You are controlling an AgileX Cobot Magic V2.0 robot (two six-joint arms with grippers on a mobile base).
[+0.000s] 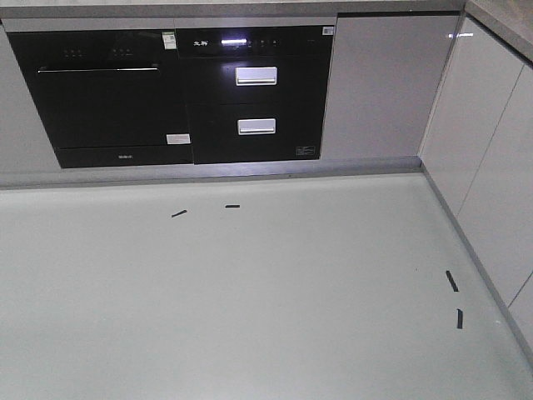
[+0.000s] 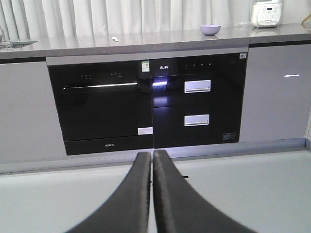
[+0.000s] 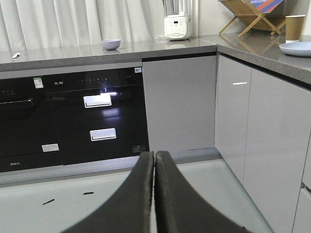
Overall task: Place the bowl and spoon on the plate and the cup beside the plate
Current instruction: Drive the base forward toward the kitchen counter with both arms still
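Note:
A lavender bowl (image 2: 210,29) stands on the grey back counter, also visible from the right wrist as the bowl (image 3: 111,44). A small pale spoon (image 2: 115,39) lies on that counter to the bowl's left, showing as the spoon (image 3: 16,55) at the left edge of the right wrist view. On the right-hand counter a pale blue plate (image 3: 296,48) lies with a brown paper cup (image 3: 294,28) behind it. My left gripper (image 2: 151,156) is shut and empty, high over the floor. My right gripper (image 3: 154,156) is likewise shut and empty. The exterior view shows neither gripper and none of these objects.
Black built-in appliances (image 1: 179,92) fill the cabinet front ahead, with grey doors (image 3: 180,102) beside them and white doors (image 1: 491,158) on the right wall. A white cooker (image 3: 177,27) and a wooden rack (image 3: 248,17) stand on the counters. Black tape marks (image 1: 452,281) lie on the pale floor.

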